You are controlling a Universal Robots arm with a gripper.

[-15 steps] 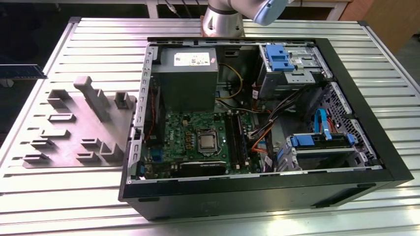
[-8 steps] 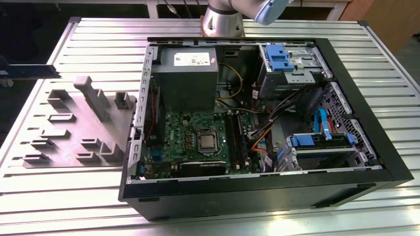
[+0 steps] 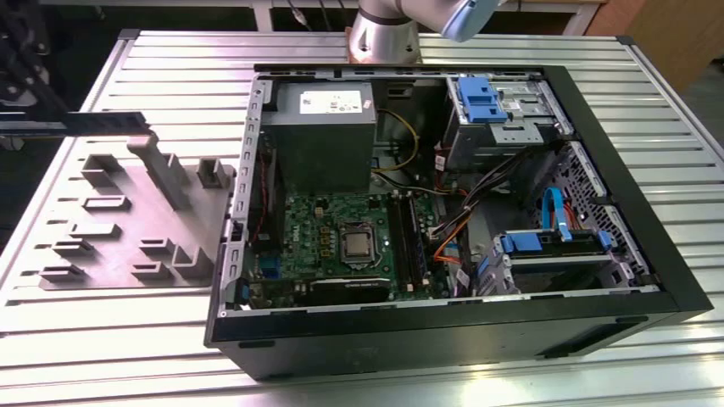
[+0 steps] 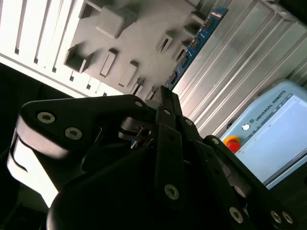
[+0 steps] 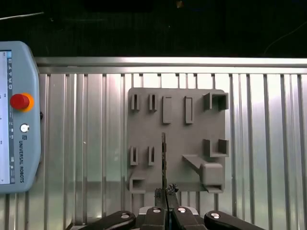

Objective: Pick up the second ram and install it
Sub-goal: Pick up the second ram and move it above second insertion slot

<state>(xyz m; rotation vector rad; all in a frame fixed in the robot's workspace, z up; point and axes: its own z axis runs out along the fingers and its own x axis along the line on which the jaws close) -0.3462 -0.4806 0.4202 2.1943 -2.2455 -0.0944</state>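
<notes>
Second ram (image 4: pixel 195 42), long thin blue-green circuit strip with black chips, clamped near its middle in the pincer (image 5: pixel 165 192), projecting on both sides, standing on edge

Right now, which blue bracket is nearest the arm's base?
The blue bracket on the drive cage beside the power supply; the other bracket lies farther away.

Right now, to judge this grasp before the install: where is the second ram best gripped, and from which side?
I would grip the second ram near the middle of its long edge, clamping its two flat faces, coming in from above, square to its length. It is a thin strip, so only the faces offer a flat hold. The end effector is shut on it this way, above the grey holder plate.
</notes>
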